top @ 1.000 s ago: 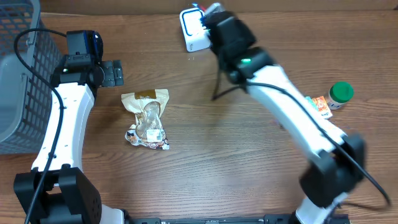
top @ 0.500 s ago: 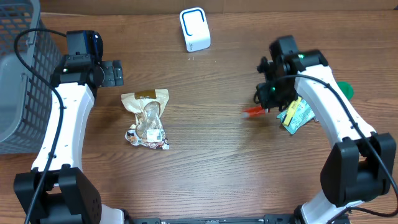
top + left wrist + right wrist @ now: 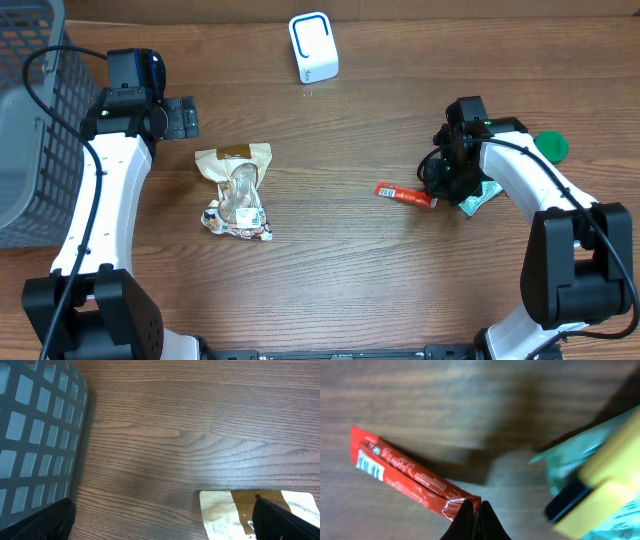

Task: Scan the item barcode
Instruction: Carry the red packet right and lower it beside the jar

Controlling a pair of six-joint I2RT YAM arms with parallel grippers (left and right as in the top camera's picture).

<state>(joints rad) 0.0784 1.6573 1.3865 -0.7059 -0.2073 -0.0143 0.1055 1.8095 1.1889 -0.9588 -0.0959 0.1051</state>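
Overhead view, with both wrist views. The right gripper (image 3: 437, 192) sits right of centre, its fingertips (image 3: 468, 519) closed on the crimped end of the red packet (image 3: 404, 195). The packet is held just above the table (image 3: 340, 270), pointing toward the left of the frame. In the right wrist view a white printed patch shows near the packet's far end (image 3: 368, 466). A teal packet (image 3: 572, 462) lies just beside the gripper, at the right of that view.

One second earlier the right arm reached to the white scanner (image 3: 313, 47) at upper centre. Half a second earlier it was right of centre, with the red packet slightly higher in the frame. The scanner now stands uncovered, well apart from the packet.

The left gripper (image 3: 178, 117), upper left, is unchanged, with its fingers (image 3: 40, 522) spread wide and holding nothing. The snack bag (image 3: 236, 190), the basket (image 3: 30, 130) and the green-capped bottle (image 3: 552, 147) have not moved.
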